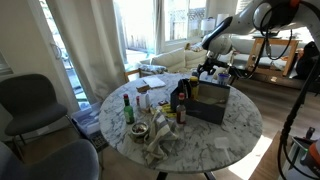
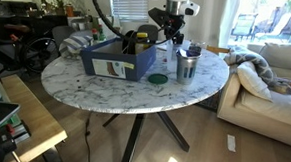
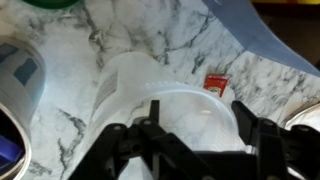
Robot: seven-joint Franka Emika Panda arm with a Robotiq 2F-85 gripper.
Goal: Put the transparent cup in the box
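The transparent cup (image 3: 130, 80) fills the wrist view, its wide rim towards the camera and the marble table (image 3: 70, 110) below. My gripper (image 3: 197, 112) has one finger on each side of the rim and is closing on the cup. In the exterior views the gripper (image 1: 209, 68) (image 2: 173, 34) hangs just behind the dark navy-blue box (image 1: 210, 103) (image 2: 117, 59) in the first and to the right of it in the second; the cup is hard to make out there. A blue edge of the box (image 3: 275, 30) shows at the top right of the wrist view.
A steel tumbler (image 2: 188, 65) and a green lid (image 2: 158, 80) stand beside the box. Bottles (image 1: 128, 110) and crumpled cloth (image 1: 160, 140) crowd another part of the table. A small red packet (image 3: 216, 82) lies beside the cup. A chair (image 1: 30, 100) and a sofa (image 2: 276, 78) flank the table.
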